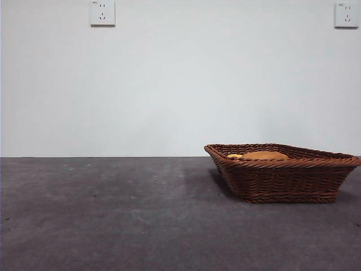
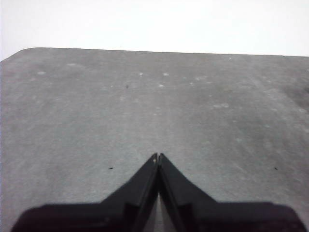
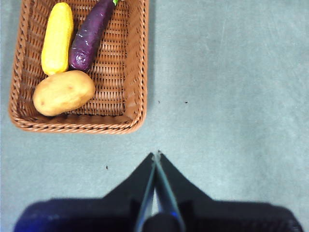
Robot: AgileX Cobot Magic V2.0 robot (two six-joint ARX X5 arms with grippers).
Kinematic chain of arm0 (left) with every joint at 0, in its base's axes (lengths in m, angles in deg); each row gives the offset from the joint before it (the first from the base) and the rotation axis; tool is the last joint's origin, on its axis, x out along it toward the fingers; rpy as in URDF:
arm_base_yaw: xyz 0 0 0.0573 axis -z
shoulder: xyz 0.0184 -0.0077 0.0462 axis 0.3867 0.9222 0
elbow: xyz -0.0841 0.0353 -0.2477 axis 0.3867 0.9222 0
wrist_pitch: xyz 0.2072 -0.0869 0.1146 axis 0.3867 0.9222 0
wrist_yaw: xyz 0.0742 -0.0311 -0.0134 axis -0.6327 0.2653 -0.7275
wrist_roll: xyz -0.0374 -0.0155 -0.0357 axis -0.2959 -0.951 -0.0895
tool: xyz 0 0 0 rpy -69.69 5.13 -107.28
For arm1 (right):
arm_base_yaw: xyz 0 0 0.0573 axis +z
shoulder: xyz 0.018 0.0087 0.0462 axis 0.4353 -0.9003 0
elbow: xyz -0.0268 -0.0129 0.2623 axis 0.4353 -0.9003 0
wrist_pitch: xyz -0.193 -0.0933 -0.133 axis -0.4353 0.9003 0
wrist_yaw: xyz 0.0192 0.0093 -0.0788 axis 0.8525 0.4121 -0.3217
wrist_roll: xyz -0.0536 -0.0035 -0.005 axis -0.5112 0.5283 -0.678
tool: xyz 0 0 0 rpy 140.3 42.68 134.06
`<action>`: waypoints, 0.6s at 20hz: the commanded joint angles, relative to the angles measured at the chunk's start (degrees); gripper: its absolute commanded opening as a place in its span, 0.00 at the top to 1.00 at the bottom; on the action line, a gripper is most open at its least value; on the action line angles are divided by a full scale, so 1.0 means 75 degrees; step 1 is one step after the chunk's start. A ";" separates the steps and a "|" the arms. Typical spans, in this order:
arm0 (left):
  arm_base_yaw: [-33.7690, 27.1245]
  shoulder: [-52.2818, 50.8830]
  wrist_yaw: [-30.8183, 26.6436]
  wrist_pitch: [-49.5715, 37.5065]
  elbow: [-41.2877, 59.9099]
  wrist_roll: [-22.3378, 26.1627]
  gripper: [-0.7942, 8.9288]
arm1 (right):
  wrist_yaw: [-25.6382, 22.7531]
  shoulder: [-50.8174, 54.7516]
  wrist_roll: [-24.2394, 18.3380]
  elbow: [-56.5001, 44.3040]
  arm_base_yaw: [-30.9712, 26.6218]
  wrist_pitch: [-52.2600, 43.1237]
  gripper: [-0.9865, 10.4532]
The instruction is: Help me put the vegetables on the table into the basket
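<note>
The brown wicker basket holds all three vegetables: a tan potato, a yellow corn cob and a dark purple eggplant, lying side by side. In the front view the basket stands at the right on the table, with only the potato's top and a bit of corn above the rim. My right gripper hovers shut and empty over bare table beside the basket. My left gripper is shut over bare table, holding nothing.
Two white wall sockets sit high on the pale wall behind the table. The table's far edge shows in the left wrist view.
</note>
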 commanded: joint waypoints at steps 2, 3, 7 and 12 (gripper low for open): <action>-0.0029 -0.0017 0.0114 -0.0050 0.0076 -0.0099 0.92 | -0.0006 -0.0026 0.0076 -0.0076 -0.0003 0.0178 0.91; -0.0029 -0.0017 0.0169 -0.0079 0.0076 -0.0108 0.92 | -0.0006 -0.0026 0.0076 -0.0073 -0.0003 0.0178 0.91; -0.0029 -0.0017 0.0187 -0.0079 0.0076 -0.0108 0.92 | -0.0006 -0.0026 0.0079 -0.0073 -0.0003 0.0175 0.91; -0.0029 0.0009 0.0181 -0.0079 0.0076 -0.0108 0.92 | -0.0006 -0.0026 0.0076 -0.0073 -0.0003 0.0175 0.91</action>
